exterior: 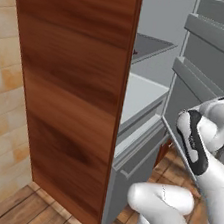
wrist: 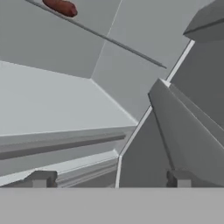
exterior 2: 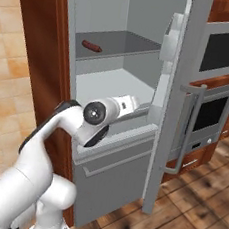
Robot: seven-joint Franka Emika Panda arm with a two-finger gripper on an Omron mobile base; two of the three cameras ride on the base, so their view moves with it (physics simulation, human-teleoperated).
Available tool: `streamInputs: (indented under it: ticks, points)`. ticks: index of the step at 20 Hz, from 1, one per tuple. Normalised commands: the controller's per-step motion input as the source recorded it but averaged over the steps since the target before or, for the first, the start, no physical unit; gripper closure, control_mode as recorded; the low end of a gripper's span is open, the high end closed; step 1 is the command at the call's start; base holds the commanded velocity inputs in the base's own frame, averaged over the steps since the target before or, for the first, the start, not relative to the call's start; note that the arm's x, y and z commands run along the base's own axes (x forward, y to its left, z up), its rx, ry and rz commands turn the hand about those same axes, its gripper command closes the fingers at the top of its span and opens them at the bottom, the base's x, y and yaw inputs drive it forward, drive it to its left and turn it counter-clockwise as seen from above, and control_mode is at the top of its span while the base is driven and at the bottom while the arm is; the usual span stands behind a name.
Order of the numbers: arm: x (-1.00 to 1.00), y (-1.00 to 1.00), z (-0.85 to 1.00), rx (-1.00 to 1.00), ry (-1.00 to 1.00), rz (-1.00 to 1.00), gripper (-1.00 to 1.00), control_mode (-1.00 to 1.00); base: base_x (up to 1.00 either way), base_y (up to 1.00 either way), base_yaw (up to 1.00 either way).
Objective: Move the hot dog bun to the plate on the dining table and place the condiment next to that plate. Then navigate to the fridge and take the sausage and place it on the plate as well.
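So the sausage (exterior 2: 92, 46) is lying on the upper grey shelf (exterior 2: 119, 45) inside the fridge (exterior 2: 43, 53), toward the left wall, nothing touching it. In the hand view it's cut off by the top edge (wrist: 60, 6), so you only get part of a dark-red cylinder up there. From the left base view the wood-panel side of the fridge (exterior: 72, 88) blocks most of the interior and the sausage can't be seen. The fridge door (exterior 2: 172, 93) stands open on the right with its grey door shelves (exterior: 215, 35). The gripper (wrist: 111, 178) has its two finger tips (wrist: 40, 178) spread wide apart with nothing between them, sitting below the sausage's shelf, well apart from it. In the right base view the hand stands out against the grey interior, easy to pick out. An oven (exterior 2: 212, 112) sits right of the door.
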Motion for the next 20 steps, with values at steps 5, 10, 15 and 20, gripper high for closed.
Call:
streamInputs:
  ticks: [5,10,15,20]
  points:
    - [0.9,-0.8,0.05,-0.14,0.06,-0.19,-1.0,-1.0,0.0,0.0,0.0]
    - [0.81,-0.83,0.0,-0.11,0.12,-0.18,-1.0,-1.0,0.0,0.0,0.0]
    - [0.71,-0.98,0.0,-0.08,0.11,-0.18,-1.0,-1.0,0.0,0.0,0.0]
    - [0.24,-0.67,0.14,-0.03,0.07,-0.13,-1.0,-1.0,0.0,0.0,0.0]
